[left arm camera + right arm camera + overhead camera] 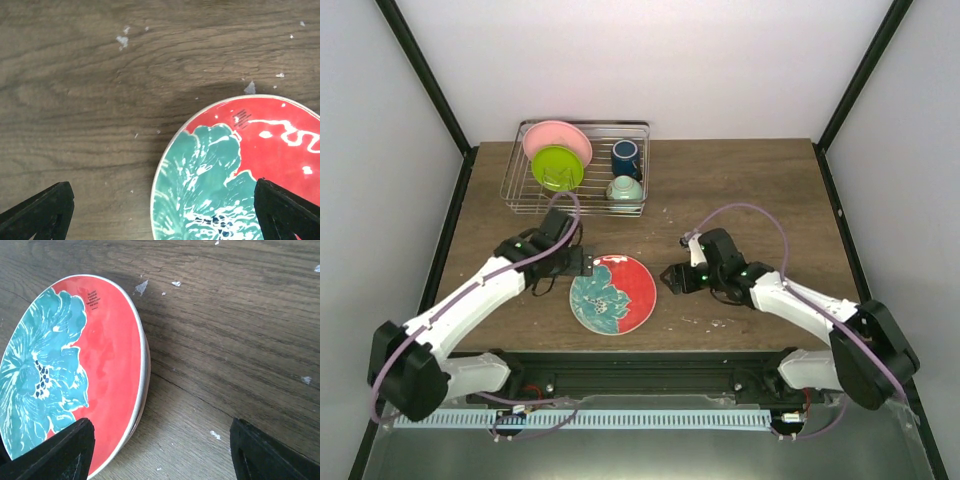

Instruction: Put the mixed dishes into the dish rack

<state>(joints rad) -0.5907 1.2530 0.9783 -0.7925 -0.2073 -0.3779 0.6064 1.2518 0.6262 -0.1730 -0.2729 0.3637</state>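
Red-and-teal floral plate (612,293) flat before dish rack (535,205); left gripper (582,265), right gripper (670,278) both unclenched, seemingly straddling opposite rims; pinch squarely.

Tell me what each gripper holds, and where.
Nothing is held. The left gripper and right gripper stand open at opposite edges of the floral plate, neither closed on it.

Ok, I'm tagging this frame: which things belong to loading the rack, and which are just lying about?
Job: dish rack; pink plate, lime-green plate, dark blue cup, mint-green bowl (all four racked); floral plate flat on the table.
Lying about: white flecks on the tabletop.
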